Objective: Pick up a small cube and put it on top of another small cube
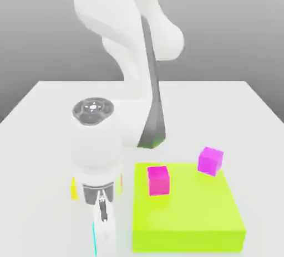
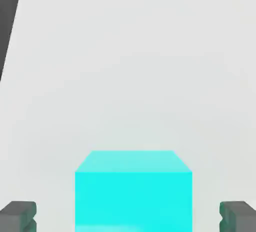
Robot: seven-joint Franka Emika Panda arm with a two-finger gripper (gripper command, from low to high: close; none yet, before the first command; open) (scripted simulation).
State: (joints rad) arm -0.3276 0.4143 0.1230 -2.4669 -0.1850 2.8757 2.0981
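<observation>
Cyan cube (image 2: 133,191) is located at the near edge of the tabletop (image 1: 222,106), on the exterior view's left, directly beneath the lowered arm. In the hand view it is seen resting on the tabletop between the two dark fingertips (image 2: 19,216), with a clear gap visible on each side. The jaws are therefore judged to be apart and not yet in contact with the cube; no grip is established. In the exterior view only a thin cyan strip (image 1: 95,239) is visible beside the gripper (image 1: 103,217), which points straight down.

Just behind the gripper, a sliver of the yellow cube (image 1: 74,188) is seen, mostly hidden by the wrist. It stands near the cyan cube, slightly farther back.

On the exterior view's right, a large flat lime-green block (image 1: 188,217) is placed. One magenta cube (image 1: 158,180) stands on its top face, and a second magenta cube (image 1: 211,160) is at its far corner; whether that one rests on the block or behind it cannot be determined.

Task progress is judged to be early: the approach is complete. Closing, lifting, transfer and placement on the yellow cube remain.
</observation>
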